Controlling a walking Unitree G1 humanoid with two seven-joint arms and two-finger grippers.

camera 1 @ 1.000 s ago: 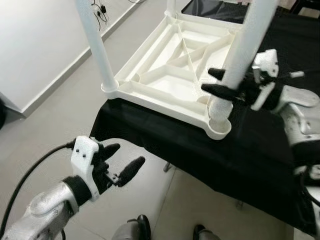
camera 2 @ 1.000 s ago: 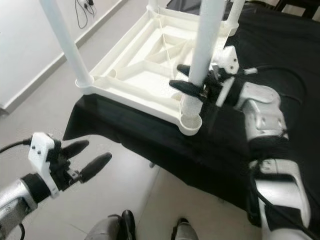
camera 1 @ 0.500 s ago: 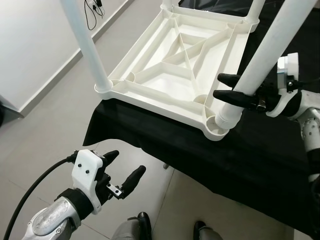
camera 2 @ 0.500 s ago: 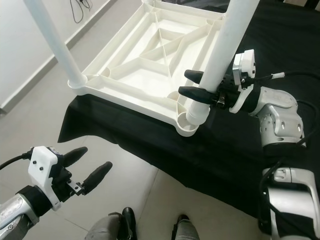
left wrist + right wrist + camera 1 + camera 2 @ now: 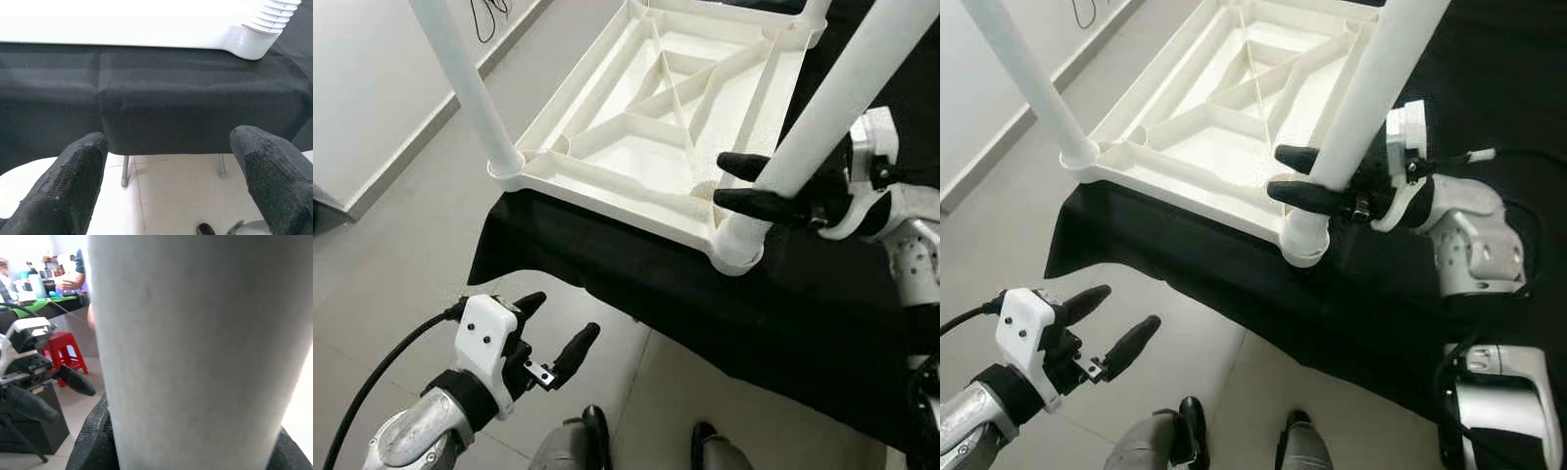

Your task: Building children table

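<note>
While the right gripper [image 5: 741, 182] has jaws pinching a white table leg [image 5: 822, 113], left gripper [image 5: 553, 333] jaws spread, low beside the black-draped bench [image 5: 783, 294]

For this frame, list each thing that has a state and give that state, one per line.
White table top: upside down on the black cloth, ribbed underside up.
Near-right leg: standing in its corner socket, leaning.
Near-left leg: seated in its socket.
Right gripper: shut on the near-right leg.
Left gripper: open, holding nothing, low before the cloth's edge.
</note>
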